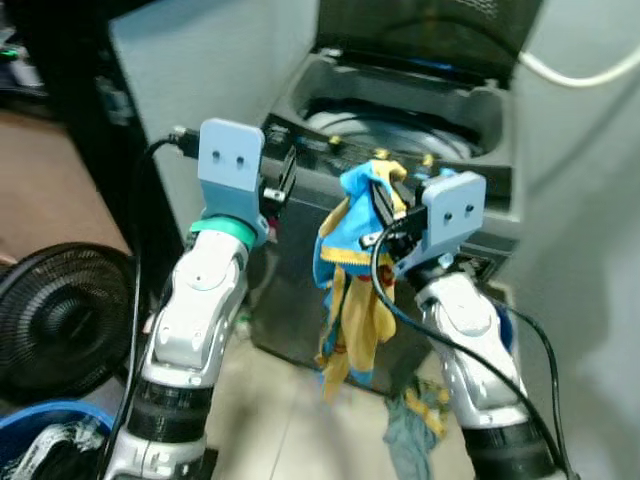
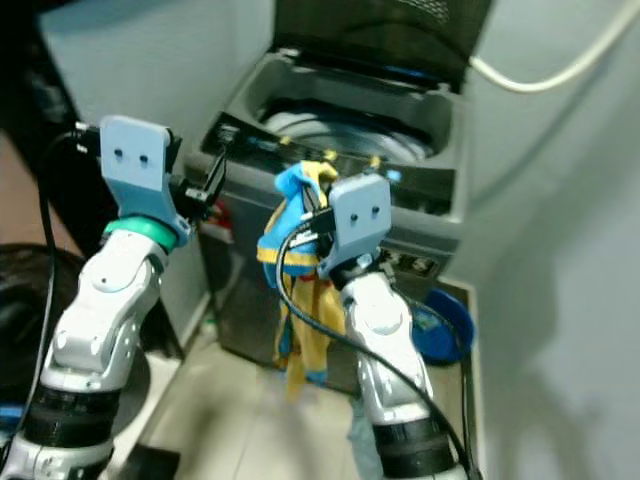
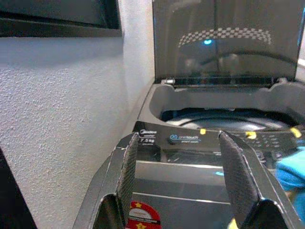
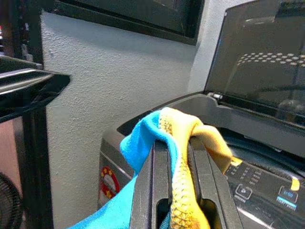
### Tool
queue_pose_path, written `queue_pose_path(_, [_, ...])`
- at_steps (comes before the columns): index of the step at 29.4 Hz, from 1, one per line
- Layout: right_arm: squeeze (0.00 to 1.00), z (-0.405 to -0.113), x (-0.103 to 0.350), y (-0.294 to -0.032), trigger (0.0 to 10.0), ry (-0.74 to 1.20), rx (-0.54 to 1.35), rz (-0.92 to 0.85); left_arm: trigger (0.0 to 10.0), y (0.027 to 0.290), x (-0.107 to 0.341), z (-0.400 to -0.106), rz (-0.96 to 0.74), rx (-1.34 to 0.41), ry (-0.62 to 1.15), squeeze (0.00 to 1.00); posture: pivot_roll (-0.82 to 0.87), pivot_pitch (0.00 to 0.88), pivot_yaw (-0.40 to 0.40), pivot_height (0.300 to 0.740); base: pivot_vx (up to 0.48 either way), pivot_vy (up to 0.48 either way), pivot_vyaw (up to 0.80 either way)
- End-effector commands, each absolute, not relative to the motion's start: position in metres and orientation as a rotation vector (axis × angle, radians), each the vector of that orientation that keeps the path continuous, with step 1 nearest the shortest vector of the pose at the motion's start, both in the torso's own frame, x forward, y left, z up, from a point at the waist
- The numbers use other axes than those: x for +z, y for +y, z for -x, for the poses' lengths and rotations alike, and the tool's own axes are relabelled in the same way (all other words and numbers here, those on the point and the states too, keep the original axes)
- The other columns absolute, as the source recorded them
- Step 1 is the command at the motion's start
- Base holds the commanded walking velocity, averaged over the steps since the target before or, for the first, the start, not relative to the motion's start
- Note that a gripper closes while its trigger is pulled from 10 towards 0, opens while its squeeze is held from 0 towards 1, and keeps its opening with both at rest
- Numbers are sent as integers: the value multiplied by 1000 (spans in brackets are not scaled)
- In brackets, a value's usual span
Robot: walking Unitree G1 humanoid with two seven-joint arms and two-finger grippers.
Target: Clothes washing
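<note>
Here, right claw [image 1: 385, 205] clamped on blue-and-yellow cloth [image 1: 350, 290] before washing machine [image 1: 400, 120]; left claw [image 3: 181, 176] raised, open.

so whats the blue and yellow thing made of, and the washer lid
The blue and yellow garment, pinched in the right tool, looks like soft fabric: it hangs limp and folds, with a knit-like yellow weave. The washer lid looks like dark tinted glass or glossy plastic, given its reflections.

I'm looking at a home laundry corner: a grey top-loading washing machine [image 1: 400, 150] stands with its lid [image 1: 430, 30] up against a rough plastered wall [image 3: 62, 119]. A black floor fan [image 1: 60, 320] and what seems a blue basin [image 2: 440, 325] sit on the tiled floor [image 1: 270, 410].
</note>
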State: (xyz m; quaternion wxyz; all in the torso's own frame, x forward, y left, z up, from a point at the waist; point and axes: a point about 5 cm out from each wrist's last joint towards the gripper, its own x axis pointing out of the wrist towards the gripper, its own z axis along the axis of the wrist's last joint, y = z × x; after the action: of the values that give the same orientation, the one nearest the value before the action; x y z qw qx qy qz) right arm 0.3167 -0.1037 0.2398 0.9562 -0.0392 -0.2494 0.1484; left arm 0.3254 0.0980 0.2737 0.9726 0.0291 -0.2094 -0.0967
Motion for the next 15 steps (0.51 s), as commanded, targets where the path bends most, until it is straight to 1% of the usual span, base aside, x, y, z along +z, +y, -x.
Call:
queue_pose_path(1, [0,-320,242,-110,10000,-508,237,56,10000,99,268,-327,-63,-193,-395,0,70,0,2,720,0,0,0])
queue_pose_path(9, [0,-324,239,-123,10000,-481,145,22,10000,99,267,-327,-58,-193,-384,0,69,0,9,720,0,0,0])
queue_pose_path(12, [0,-324,239,-124,10000,-482,138,19,10000,99,268,-327,-59,-196,-391,0,69,0,9,720,262,0,0])
queue_pose_path(15, [0,-323,241,-124,10000,-497,134,13,10000,99,269,-327,-59,-199,-402,0,69,0,9,720,371,0,0])
